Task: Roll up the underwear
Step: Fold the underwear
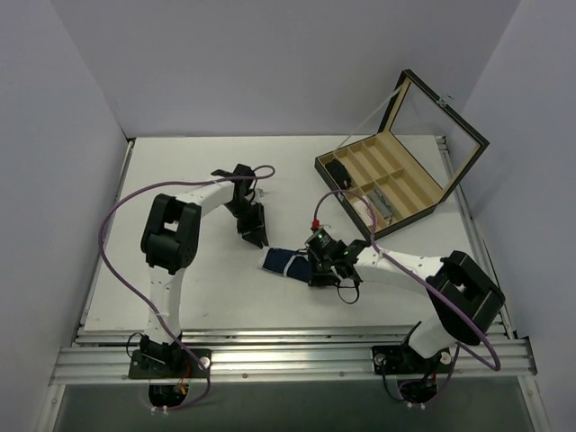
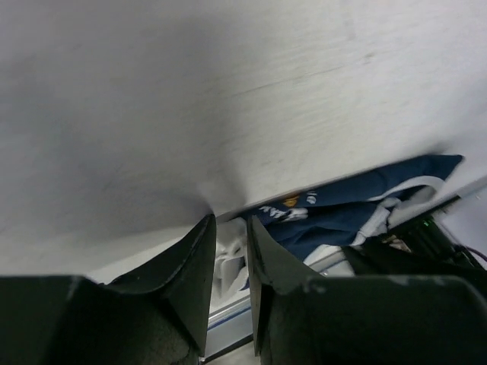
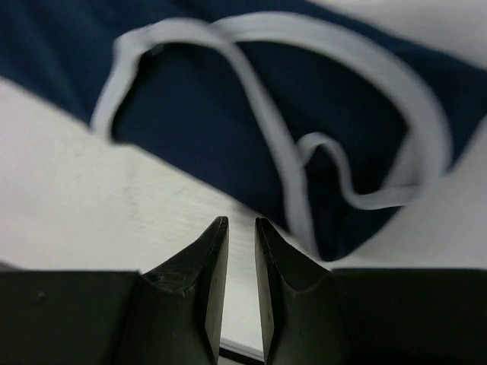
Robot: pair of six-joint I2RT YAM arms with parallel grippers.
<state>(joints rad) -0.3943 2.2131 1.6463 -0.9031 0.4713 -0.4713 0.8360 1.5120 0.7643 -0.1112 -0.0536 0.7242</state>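
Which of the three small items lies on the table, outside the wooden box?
The navy underwear with white trim, lying on the table. The white bundle and the black item sit in the wooden box.

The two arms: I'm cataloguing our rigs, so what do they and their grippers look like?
The left arm and right arm have white links and black joints, each trailing a purple cable. The left gripper and right gripper are black with pointed fingers; green lights glow at the right wrist.
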